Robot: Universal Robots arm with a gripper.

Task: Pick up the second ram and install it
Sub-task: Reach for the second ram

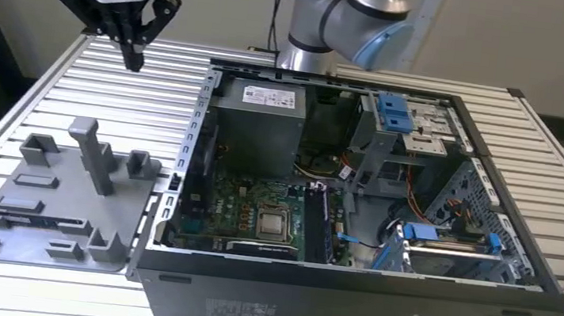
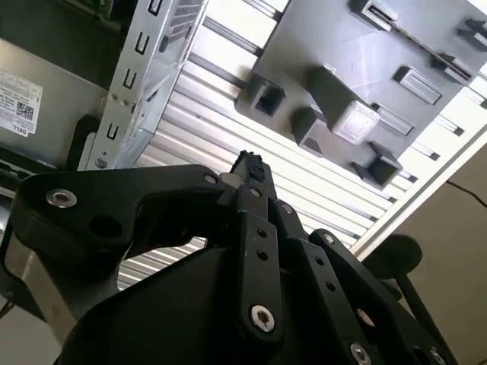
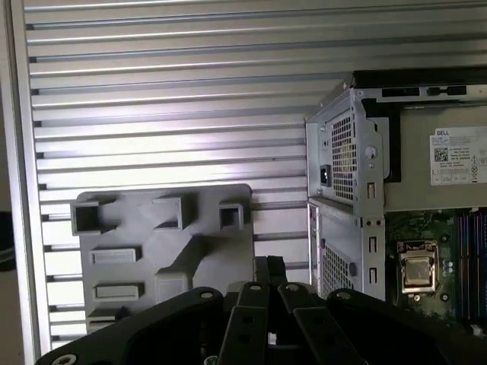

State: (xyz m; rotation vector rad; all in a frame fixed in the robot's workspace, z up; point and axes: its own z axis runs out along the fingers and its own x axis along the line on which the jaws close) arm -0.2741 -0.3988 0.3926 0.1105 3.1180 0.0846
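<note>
Second ram (image 1: 36, 219) is probably the dark strip slotted low on the grey holder plate (image 1: 62, 181), hard to confirm. Likely light, stiff and fragile, so grip the long edges, not the chips. Gripper (image 1: 133, 64) hangs high over the slatted table (image 1: 127, 116), fingers pinched together, empty. Upright blocks and the PC case (image 1: 350, 309) wall crowd the plate; open room above.

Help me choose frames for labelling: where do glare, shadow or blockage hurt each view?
Exterior view: even light, but the computer case interior sits in shade. Second wrist view: table slats glare white, and the dark claw hides much. First wrist view: slats glint mildly.
</note>
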